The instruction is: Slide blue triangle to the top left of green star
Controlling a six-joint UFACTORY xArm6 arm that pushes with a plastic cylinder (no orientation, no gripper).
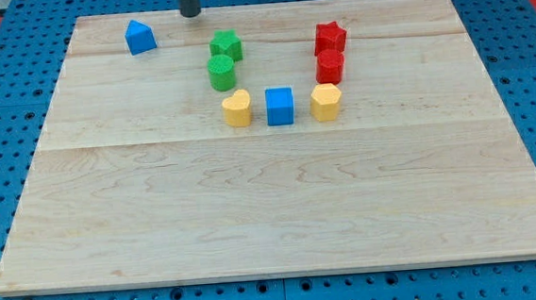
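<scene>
Camera view is giving you the whole board (281,206), so work near to far.

Near half: nothing is sitting on it, only bare wood.

Middle: three blocks are lying in a row. yellow heart (237,108) on the left, blue cube (280,106) in the centre, yellow hexagon (325,101) on the right. They are close but not touching, as far as you can tell.

Farther back, two short columns are rising from the row's ends. On the left, green cylinder (222,73) with green star (227,46) just behind it, the two looking like they are touching. On the right, red cylinder (329,67), shape not certain, with red star (330,38) just behind it. Together the seven are forming a U open to the far side. That looks like a tidy leftover layout, so you're wanting to keep it undisturbed.

Far left: blue triangle (140,36) is sitting alone near the far edge, well apart from the green star, to its left and slightly farther back. So it is already lying far-left of the star; my read is it only needs closing in.

Far edge: my tip (189,15) is resting between the triangle and the star, touching neither, slightly farther back than both. No claw here: it's a plain rod, nothing opening or closing, nothing held.

The triangle is lying left of my tip and a little nearer. Tip is on the wrong side for pushing it rightward; you're probably needing to route around behind it to its left face first.
</scene>
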